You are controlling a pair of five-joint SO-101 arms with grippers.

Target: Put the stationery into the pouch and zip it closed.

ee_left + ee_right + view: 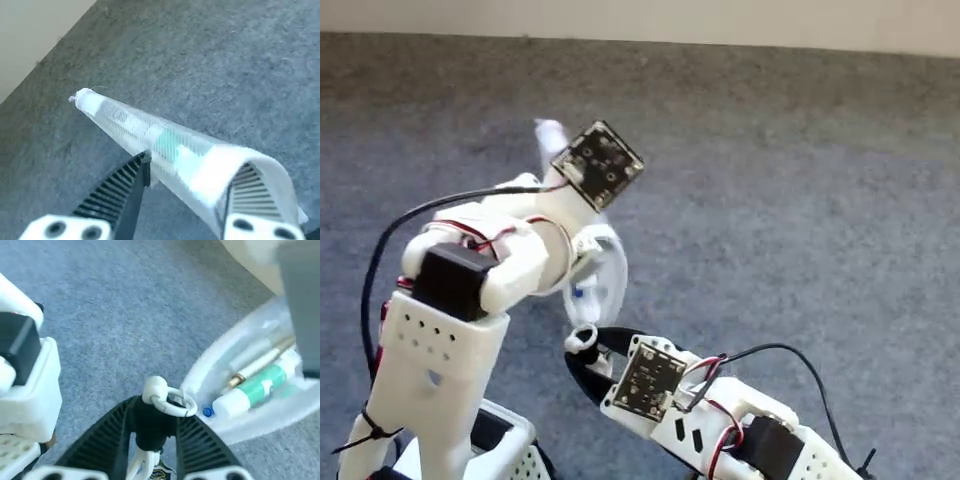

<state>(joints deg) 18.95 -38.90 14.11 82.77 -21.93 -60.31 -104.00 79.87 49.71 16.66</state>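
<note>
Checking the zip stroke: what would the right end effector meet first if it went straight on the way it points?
The right end effector holds the zipper pull. Past that, likely the grey carpet; the pouch lies just aside. Depth unclear.

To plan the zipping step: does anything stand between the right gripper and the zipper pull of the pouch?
Nothing visible does. The zipper pull sits between the fingers of the right gripper, at the mouth of the pouch. The pens lie inside, beside the pull, not between it and the gripper.
</note>
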